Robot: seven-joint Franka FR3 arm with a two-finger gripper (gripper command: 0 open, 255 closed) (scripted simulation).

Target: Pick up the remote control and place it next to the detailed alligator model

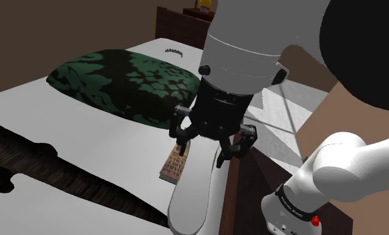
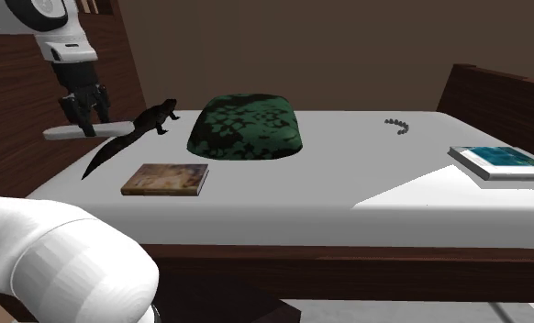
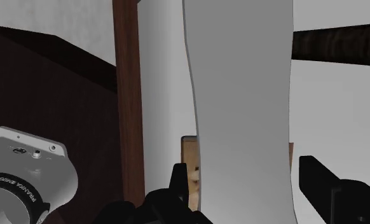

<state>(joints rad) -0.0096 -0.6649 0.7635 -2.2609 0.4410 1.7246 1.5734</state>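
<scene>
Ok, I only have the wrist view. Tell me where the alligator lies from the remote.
Observer: In the second exterior view the dark alligator model lies on the bed, just right of the pale remote control.
Operator: Name what lies past the alligator.
Observer: A green patterned pillow, on the alligator's side away from the remote.
Operator: Confirm the grasp.
Observer: The gripper has its jaws shut on the remote, which looks raised over the bed's edge.
</scene>
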